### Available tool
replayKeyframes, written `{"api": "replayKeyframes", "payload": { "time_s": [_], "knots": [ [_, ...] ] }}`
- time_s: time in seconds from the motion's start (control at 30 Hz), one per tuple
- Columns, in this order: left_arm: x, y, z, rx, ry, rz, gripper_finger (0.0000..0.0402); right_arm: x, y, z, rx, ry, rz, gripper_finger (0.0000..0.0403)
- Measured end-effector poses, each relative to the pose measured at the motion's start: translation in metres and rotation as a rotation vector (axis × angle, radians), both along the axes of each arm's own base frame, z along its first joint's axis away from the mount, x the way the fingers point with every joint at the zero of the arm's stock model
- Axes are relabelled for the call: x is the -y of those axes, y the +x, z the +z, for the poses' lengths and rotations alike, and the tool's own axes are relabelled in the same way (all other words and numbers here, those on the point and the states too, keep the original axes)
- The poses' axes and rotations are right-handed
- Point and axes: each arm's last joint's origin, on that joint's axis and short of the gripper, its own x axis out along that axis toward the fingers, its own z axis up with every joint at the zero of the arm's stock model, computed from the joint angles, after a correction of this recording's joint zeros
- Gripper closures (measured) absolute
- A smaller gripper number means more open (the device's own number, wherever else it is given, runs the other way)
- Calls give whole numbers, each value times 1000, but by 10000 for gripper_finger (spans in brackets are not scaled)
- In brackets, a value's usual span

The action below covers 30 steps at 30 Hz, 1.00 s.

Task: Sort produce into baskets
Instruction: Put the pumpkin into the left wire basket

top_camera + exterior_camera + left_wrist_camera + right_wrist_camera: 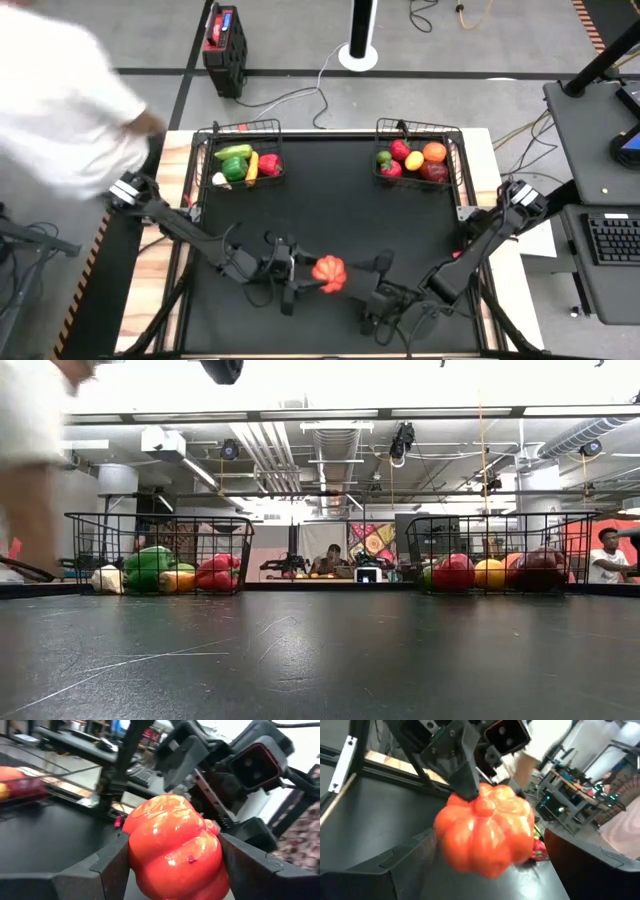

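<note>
Most of the sorting appears to be done: the left basket (pixel 240 128) holds green, yellow, red and white pieces, and the right basket (pixel 418 126) holds red, orange and yellow pieces, both standing at the far edge of the table (pixel 330 210). One piece is seen outside the baskets, an orange pumpkin (pixel 329 272), held near the front middle of the table between the two arms. In the left wrist view the left gripper (pixel 175 862) is clamped on the pumpkin (pixel 175 852), one finger pressed against each flank. In the right wrist view the right gripper (pixel 487 855) is spread wide around the same pumpkin (pixel 485 827), with gaps visible on both sides, so it is judged to be released rather than held there. What is left, by this reading, is for the pumpkin to be carried to a basket and dropped in; which basket it belongs to cannot be told. The pumpkin is squat and ribbed with no clear long axis; its ribbed crown is turned toward the right arm's camera, and whether it touches the table cannot be told.
</note>
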Motion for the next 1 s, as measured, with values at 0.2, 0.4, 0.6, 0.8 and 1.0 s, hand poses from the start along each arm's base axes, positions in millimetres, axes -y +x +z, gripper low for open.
{"api": "replayKeyframes", "payload": {
  "time_s": [0.2, 0.4, 0.6, 0.8, 1.0],
  "knots": [
    [-11, -13, 17, -53, 38, 41, 156, 4, -4, 11, -26, 24, -32, 44],
    [-23, -32, 37, -86, 77, 80, 156, 8, -6, 14, -25, 20, -94, 44],
    [-60, -63, 54, -269, 164, 302, 158, 9, -7, 12, -24, 53, -111, 44],
    [-119, -99, 53, -538, 168, 614, 158, 9, -6, 12, -16, 72, -117, 44],
    [-180, -118, 51, -739, 133, 824, 158, 13, -3, 12, -14, 77, -132, 44]
  ]
}}
